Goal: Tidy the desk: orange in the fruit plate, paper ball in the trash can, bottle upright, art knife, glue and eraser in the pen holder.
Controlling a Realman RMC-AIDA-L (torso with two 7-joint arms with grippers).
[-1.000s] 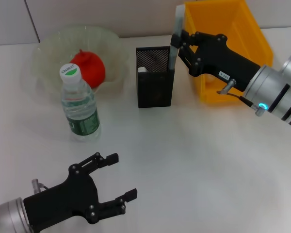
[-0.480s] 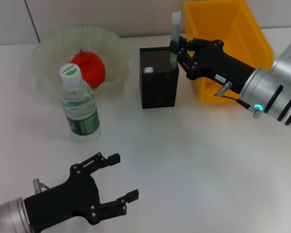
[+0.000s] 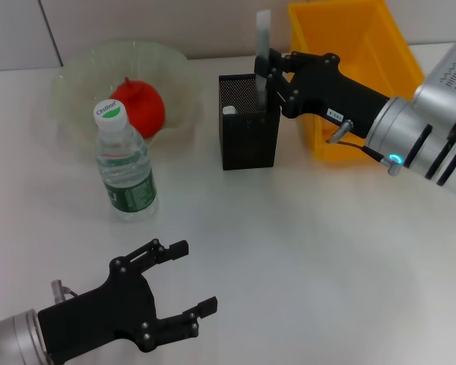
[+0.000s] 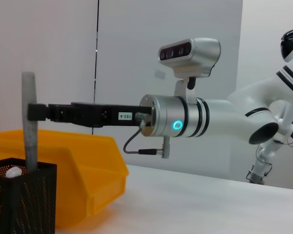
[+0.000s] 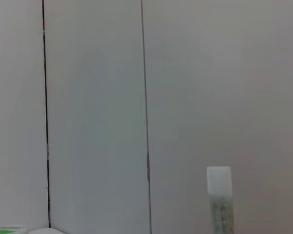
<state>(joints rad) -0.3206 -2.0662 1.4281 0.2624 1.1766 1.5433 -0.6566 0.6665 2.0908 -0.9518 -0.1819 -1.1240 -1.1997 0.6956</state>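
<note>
My right gripper (image 3: 267, 80) is shut on a long grey art knife (image 3: 262, 46) and holds it upright over the black mesh pen holder (image 3: 247, 141); the knife's lower end dips into the holder's opening. The left wrist view shows the knife (image 4: 28, 126) entering the holder (image 4: 19, 200) beside a small white item (image 4: 13, 171). The knife's top shows in the right wrist view (image 5: 219, 195). The orange (image 3: 139, 106) lies in the clear fruit plate (image 3: 80, 72). The water bottle (image 3: 125, 171) stands upright. My left gripper (image 3: 194, 276) is open and empty near the table's front left.
A yellow bin (image 3: 349, 42) stands just right of the pen holder, behind my right arm; it also shows in the left wrist view (image 4: 88, 175). The bottle stands in front of the fruit plate. White table stretches between my left gripper and the holder.
My right gripper has carried the knife left, from the holder's right rim to over its opening. The holder shifted slightly right. The left arm has not moved.
</note>
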